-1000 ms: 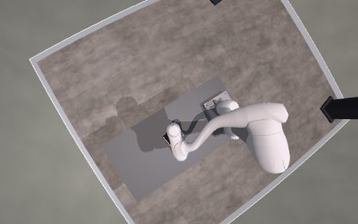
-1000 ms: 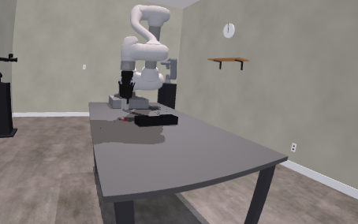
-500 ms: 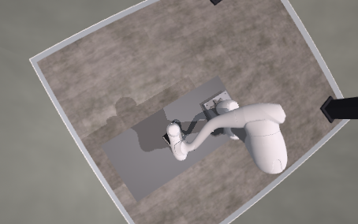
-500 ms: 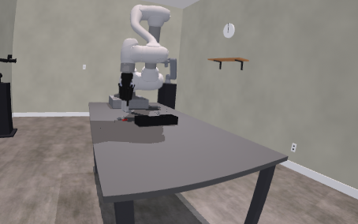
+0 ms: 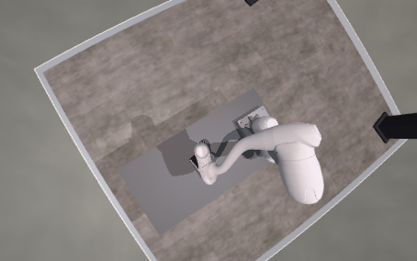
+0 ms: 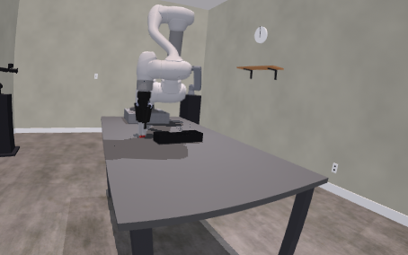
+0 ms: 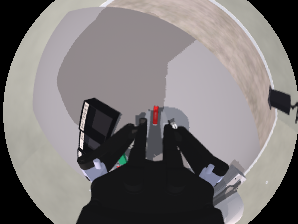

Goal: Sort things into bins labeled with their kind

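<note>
With the black bin (image 5: 193,161) (image 6: 178,136) (image 7: 101,125) as the landmark, the wrist view gives the most: it looks down into the bin's dark interior and shows a pale label strip (image 7: 84,124) along one long wall, its lettering too small to read. The exterior view shows only the bin's dark outer side on the table (image 5: 153,198) (image 6: 211,171) (image 7: 200,85), and the top view just a dark corner of it sticking out from under the white arm (image 5: 294,158) (image 6: 171,69). The small red thing (image 6: 142,136) (image 7: 155,115) is hidden from above; the exterior view has it as a red spot on the table, to the picture's left of the bin and near it, while the wrist view shows it as a narrow bar outside the bin, on the side away from the label. Its long axis runs nearly straight up and down the wrist picture, in line with the gap between the fingers, whereas the bin's long walls lean a little from that line. One end points toward the gripper (image 6: 144,127) (image 7: 156,122) body and the other away; which is its front, and what kind of thing it is, I cannot tell. The gripper is unclenched with a narrow gap, grasping nothing, its fingertips close by the red thing. A green patch (image 7: 122,160), partly hidden by a finger, shows only in the wrist view, near the bin's lower end.
</note>
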Robot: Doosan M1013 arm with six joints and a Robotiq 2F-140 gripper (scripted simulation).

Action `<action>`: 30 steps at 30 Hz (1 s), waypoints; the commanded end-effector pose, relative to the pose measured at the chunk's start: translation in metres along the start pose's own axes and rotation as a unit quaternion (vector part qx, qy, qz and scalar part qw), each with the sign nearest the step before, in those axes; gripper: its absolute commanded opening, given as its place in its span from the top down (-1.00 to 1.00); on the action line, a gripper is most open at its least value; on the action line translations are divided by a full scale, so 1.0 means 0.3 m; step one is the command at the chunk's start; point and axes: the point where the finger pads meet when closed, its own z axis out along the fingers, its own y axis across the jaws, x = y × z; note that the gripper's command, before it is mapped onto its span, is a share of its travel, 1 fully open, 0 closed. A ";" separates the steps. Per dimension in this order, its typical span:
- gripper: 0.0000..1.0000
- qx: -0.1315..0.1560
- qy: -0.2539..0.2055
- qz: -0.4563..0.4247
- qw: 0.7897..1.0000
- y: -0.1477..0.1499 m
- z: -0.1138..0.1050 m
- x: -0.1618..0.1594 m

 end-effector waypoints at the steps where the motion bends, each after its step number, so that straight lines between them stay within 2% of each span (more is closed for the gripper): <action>1: 0.71 0.000 0.000 0.000 1.000 -0.001 0.004 0.000; 10: 0.71 0.000 0.000 0.000 1.000 0.000 0.044 0.000; 23: 0.71 0.000 0.000 0.000 1.000 0.000 0.044 0.000; 24: 0.94 0.000 0.000 0.000 1.000 0.000 0.044 0.000; 30: 0.94 0.000 0.000 0.000 1.000 0.000 0.044 0.000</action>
